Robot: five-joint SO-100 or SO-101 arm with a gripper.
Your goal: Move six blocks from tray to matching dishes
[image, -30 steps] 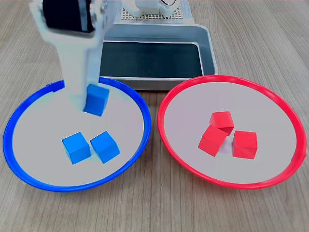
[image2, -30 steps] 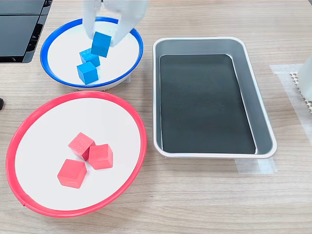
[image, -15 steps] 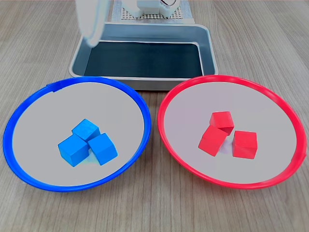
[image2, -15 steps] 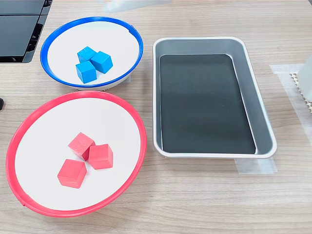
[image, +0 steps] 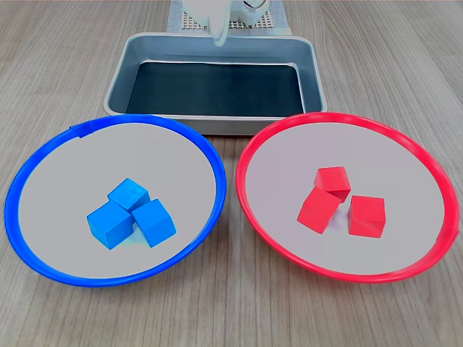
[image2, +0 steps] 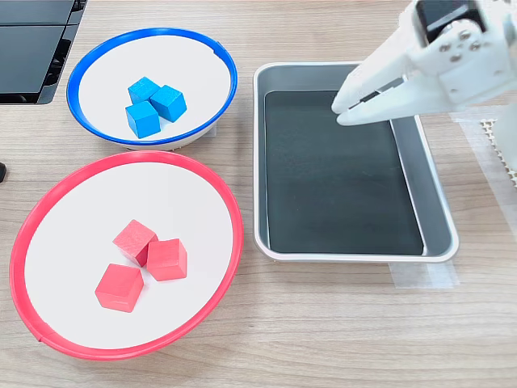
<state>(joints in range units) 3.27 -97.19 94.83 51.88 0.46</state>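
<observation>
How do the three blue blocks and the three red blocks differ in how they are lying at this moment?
In the first exterior view, the blue blocks sit in the blue-rimmed dish and the red blocks in the red-rimmed dish. The blue blocks are huddled tight; one red block stands slightly apart. Both groups hold three equal cubes.

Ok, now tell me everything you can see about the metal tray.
The tray is a rectangular silver metal pan with rounded corners, raised sloping sides and a flat black bottom. It lies flat on the wooden table, beside the blue-rimmed plate and the red-rimmed plate, touching neither in the second exterior view. No blocks are in it. The white tool hangs above its far end, jaws nearly together, holding nothing.
</observation>
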